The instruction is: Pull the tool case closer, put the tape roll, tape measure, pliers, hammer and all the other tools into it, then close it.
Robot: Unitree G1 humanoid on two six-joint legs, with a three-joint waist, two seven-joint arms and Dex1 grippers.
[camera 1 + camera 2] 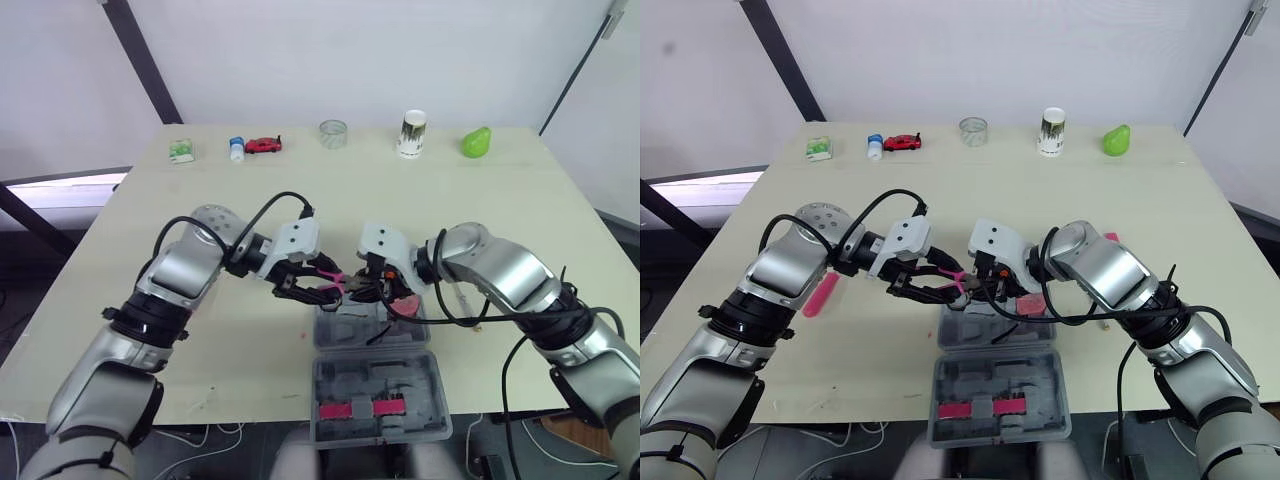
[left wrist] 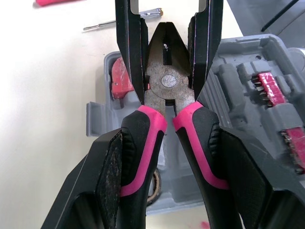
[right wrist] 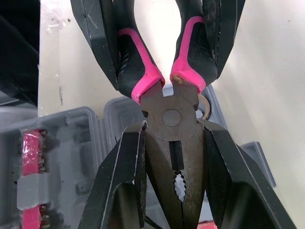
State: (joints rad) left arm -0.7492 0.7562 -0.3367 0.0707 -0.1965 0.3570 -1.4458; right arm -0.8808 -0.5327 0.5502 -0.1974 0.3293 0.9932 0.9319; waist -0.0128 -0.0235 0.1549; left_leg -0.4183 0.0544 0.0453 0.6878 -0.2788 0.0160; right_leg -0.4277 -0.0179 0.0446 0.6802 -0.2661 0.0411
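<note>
- Pliers (image 1: 335, 284) hang in the air over the far half of the open tool case (image 1: 325, 385). The case sits in the middle of the near edge of the table (image 1: 300, 190).
- In the head views they lie sideways. The pink and black handles point to the left arm and the metal nose points to the right arm. The left gripper (image 1: 316, 288) pinches the handles and the right gripper (image 1: 366, 290) pinches the nose, so both arms are just as near.
- Left wrist view: the handles look soft and rubbery, squeezed tight between that gripper's fingers. The head (image 2: 168, 81) is flat grey metal with a round pin. The hard grey plastic case, full of bumpy slots, lies right under it. A thin screwdriver (image 2: 121, 21) lies on the table past the case.
- Right wrist view: the black fingers are closed narrow on the dull metal head, and the nose has little teeth.
- The case is straight down from the pliers. I think one gripper must let go first, and then the other can lower them in.
</note>
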